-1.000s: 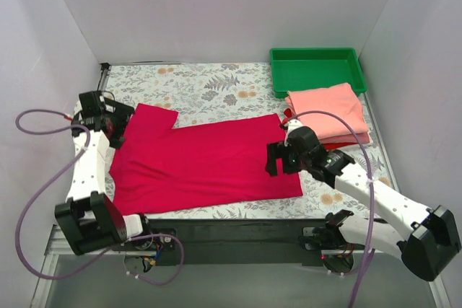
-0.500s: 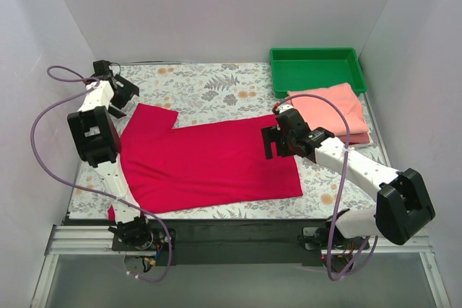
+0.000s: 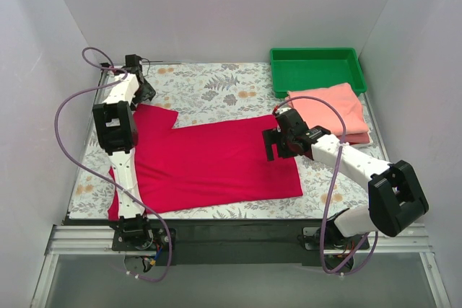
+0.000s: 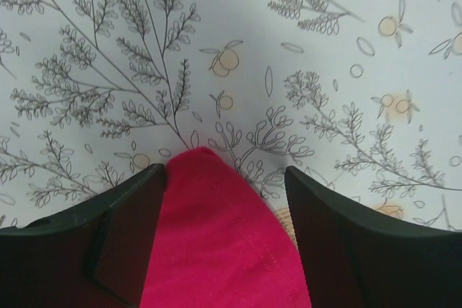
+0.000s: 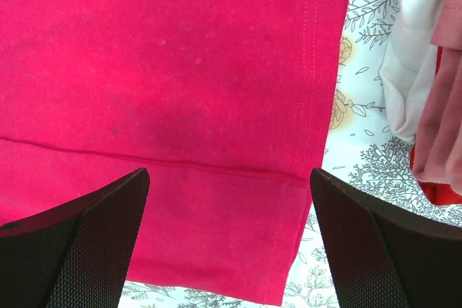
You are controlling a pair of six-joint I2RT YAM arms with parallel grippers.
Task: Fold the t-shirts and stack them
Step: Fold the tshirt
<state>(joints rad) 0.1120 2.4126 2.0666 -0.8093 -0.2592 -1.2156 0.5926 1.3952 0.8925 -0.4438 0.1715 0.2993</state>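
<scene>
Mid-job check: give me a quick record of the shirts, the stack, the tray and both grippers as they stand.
flat shirt: crimson t-shirt laid out on the table
left gripper: open, fingers either side of the sleeve corner
right gripper: open, above the crimson t-shirt's hem at its right end
stack: salmon-pink shirt folded on top of a red shirt
tray: green tray behind the stack

Robot lab test booth
Plain white walls [image 3: 216, 5] box in a table [image 3: 202, 84] with a floral cover; a metal rail [image 3: 86, 239] runs along its front, and purple cables [image 3: 58, 122] loop beside it.
</scene>
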